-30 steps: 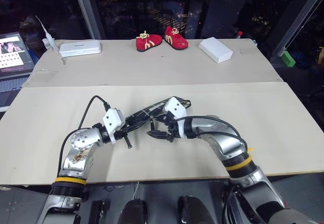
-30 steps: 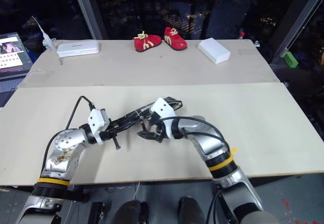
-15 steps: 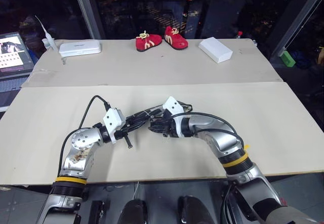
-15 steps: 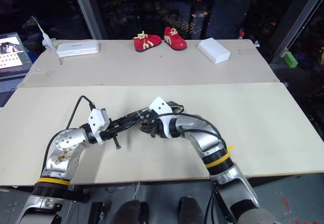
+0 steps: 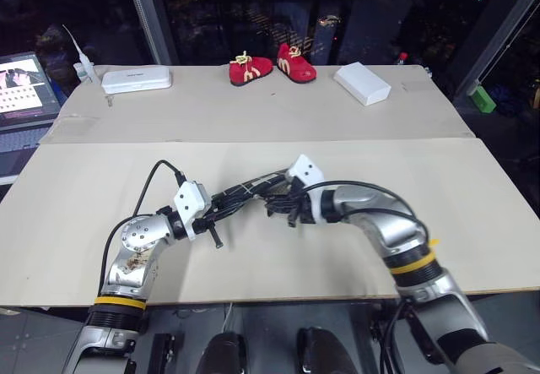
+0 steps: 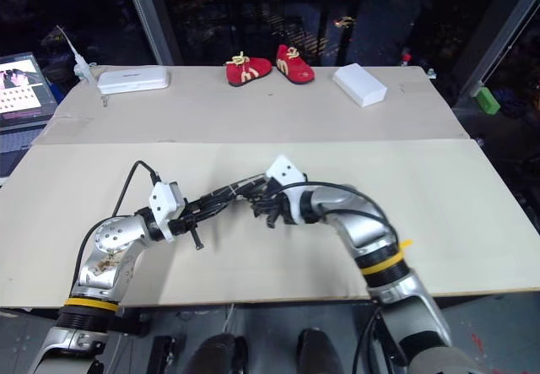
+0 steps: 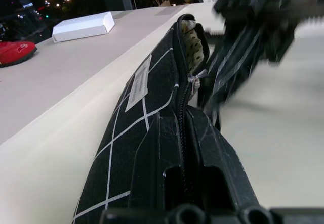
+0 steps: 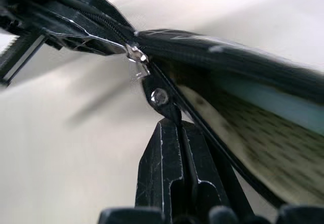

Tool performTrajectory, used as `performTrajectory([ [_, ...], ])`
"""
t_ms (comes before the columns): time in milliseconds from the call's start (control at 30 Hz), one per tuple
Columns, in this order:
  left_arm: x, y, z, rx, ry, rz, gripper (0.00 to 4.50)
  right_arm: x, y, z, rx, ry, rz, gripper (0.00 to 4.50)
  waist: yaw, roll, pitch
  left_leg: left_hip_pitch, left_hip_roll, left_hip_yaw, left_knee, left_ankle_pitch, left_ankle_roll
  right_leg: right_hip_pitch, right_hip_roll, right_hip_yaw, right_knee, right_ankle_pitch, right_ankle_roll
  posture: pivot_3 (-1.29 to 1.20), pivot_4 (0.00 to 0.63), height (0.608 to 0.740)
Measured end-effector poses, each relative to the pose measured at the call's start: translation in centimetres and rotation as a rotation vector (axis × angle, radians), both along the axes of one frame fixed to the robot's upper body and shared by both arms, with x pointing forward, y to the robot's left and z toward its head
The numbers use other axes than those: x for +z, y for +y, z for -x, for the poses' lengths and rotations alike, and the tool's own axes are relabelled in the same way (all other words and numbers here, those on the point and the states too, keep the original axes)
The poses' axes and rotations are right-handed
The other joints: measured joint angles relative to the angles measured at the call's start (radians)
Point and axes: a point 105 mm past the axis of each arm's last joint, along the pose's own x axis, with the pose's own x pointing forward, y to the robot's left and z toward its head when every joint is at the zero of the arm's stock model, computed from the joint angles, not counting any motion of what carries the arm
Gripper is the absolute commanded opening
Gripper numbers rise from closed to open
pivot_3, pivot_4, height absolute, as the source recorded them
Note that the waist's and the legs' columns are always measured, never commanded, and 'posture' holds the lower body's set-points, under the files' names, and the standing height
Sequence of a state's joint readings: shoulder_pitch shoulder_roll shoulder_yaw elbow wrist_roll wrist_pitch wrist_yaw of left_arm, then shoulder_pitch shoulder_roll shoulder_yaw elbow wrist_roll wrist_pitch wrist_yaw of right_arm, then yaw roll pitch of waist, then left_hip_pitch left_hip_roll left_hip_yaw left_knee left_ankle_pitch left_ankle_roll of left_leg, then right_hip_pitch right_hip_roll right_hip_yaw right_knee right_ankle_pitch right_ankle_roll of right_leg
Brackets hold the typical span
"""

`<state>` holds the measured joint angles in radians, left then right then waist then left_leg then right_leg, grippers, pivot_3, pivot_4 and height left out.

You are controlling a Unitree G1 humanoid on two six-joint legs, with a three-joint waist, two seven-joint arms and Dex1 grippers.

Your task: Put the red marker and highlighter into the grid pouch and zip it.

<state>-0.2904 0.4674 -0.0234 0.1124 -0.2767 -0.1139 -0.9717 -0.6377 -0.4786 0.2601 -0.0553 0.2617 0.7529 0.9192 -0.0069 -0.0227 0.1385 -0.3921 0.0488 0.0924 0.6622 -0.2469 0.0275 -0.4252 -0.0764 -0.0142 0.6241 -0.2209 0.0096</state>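
Over the pale tabletop [image 5: 472,214], your left claw [image 5: 221,215] clamps one end of the grid pouch [image 7: 152,90], lifted clear. Your right claw [image 8: 167,110] is pinched on the zipper pull cord [image 8: 161,98]. You're zipping: draw it steadily toward the open end.

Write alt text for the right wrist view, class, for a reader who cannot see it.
The right end effector, shut, pinches the black pull cord below the silver zipper slider of the black fabric grid pouch, which is still partly open. A pale blue stick lies inside, and the left end effector grips the pouch's other end.
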Motion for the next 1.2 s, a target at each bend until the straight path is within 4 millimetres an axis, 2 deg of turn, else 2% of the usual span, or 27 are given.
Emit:
performTrajectory([
  [133,-0.2,0.0,0.3,-0.001,0.010,-0.002,0.00,-0.3,-6.2,-0.8,-0.108,-0.014,0.115,0.05,0.004,0.000,0.000,0.000,-0.001,0.001,0.000,0.000,0.000,0.000,0.000,0.001,-0.001,0.000,0.000,0.00,0.150,0.740],
  [233,-0.2,0.0,0.3,-0.001,0.010,-0.002,0.00,0.1,-9.0,-1.9,-0.195,-0.039,0.139,0.05,-0.007,0.000,0.000,0.002,0.000,0.001,0.000,0.000,0.000,0.000,0.001,0.002,0.000,0.000,0.000,0.00,0.150,0.740],
  [367,-0.2,-0.3,0.3,-0.010,0.010,0.000,0.00,0.1,-9.7,-2.5,-0.216,-0.038,0.115,0.05,-0.011,0.000,0.000,0.002,0.001,0.001,0.000,0.000,0.000,0.000,0.003,0.002,0.001,0.000,0.000,0.00,0.150,0.740],
  [467,-0.2,-0.3,0.3,-0.009,0.011,0.000,0.00,-0.1,-9.1,-2.7,-0.223,-0.032,0.078,0.05,-0.009,0.000,0.000,0.001,0.000,0.001,0.000,0.000,0.000,0.000,0.001,0.002,0.001,0.000,0.000,0.00,0.150,0.740],
  [500,-0.2,-0.3,0.3,-0.008,0.012,0.000,0.00,-0.2,-8.8,-2.7,-0.218,-0.027,0.063,0.61,-0.008,0.000,0.000,0.001,0.000,0.001,0.000,0.000,0.000,0.000,0.001,0.002,0.000,0.000,0.000,0.00,0.150,0.740],
  [533,-0.2,-0.3,0.3,-0.008,0.012,0.000,0.00,-0.2,-8.5,-2.6,-0.213,-0.023,0.054,0.74,-0.007,0.000,0.000,0.001,0.000,0.001,0.000,0.000,0.000,0.000,0.001,0.002,0.000,0.000,0.000,0.00,0.150,0.740],
  [667,-0.2,-0.3,0.3,-0.005,0.012,0.005,0.00,-0.7,-7.6,-1.7,-0.167,0.016,0.018,2.28,-0.002,0.000,0.000,0.001,0.000,0.000,0.000,0.000,0.000,0.000,0.000,0.001,0.000,0.000,0.000,0.00,0.150,0.740],
  [733,-0.2,-0.4,0.3,-0.004,0.012,0.010,0.00,-1.1,-7.3,-0.9,-0.137,0.046,0.003,2.84,0.001,0.000,0.000,0.000,0.000,0.000,0.000,0.000,0.000,0.000,0.000,0.001,0.000,0.000,0.000,0.00,0.150,0.740],
  [833,-0.3,-0.5,0.3,-0.006,0.013,0.013,0.00,-1.2,-8.1,-0.6,-0.145,0.092,0.005,2.84,0.001,0.000,0.000,0.001,0.000,0.001,0.000,0.000,0.000,0.000,0.000,0.002,0.000,0.000,0.000,0.00,0.150,0.740],
  [900,-0.3,-0.7,0.3,-0.014,0.015,0.015,0.00,-0.5,-9.4,-0.3,-0.152,0.101,0.001,2.84,0.004,0.000,0.000,0.001,-0.001,0.001,0.000,0.000,0.000,0.000,0.000,0.002,0.000,0.000,0.000,0.00,0.150,0.740],
  [1033,0.0,-1.4,0.2,-0.064,-0.005,0.000,0.00,1.8,-13.7,0.7,-0.194,0.066,0.016,2.84,0.019,0.000,0.000,0.000,-0.001,0.000,0.000,0.000,0.000,0.000,0.000,0.001,-0.002,0.000,0.000,0.00,0.150,0.740],
  [1133,0.7,-2.1,0.3,-0.124,-0.062,-0.029,0.00,3.6,-16.0,2.7,-0.180,0.009,0.018,2.84,0.020,0.000,0.000,0.000,0.000,0.000,0.000,0.000,0.001,0.001,0.001,0.000,-0.003,0.000,0.000,0.00,0.150,0.740],
  [1200,0.9,-2.6,0.5,-0.171,-0.101,-0.053,0.00,3.2,-16.3,4.3,-0.156,0.013,0.013,2.84,0.018,-0.001,0.000,0.000,0.000,-0.001,0.000,0.000,0.001,0.002,0.001,0.001,-0.003,0.000,0.000,0.00,0.150,0.740],
])
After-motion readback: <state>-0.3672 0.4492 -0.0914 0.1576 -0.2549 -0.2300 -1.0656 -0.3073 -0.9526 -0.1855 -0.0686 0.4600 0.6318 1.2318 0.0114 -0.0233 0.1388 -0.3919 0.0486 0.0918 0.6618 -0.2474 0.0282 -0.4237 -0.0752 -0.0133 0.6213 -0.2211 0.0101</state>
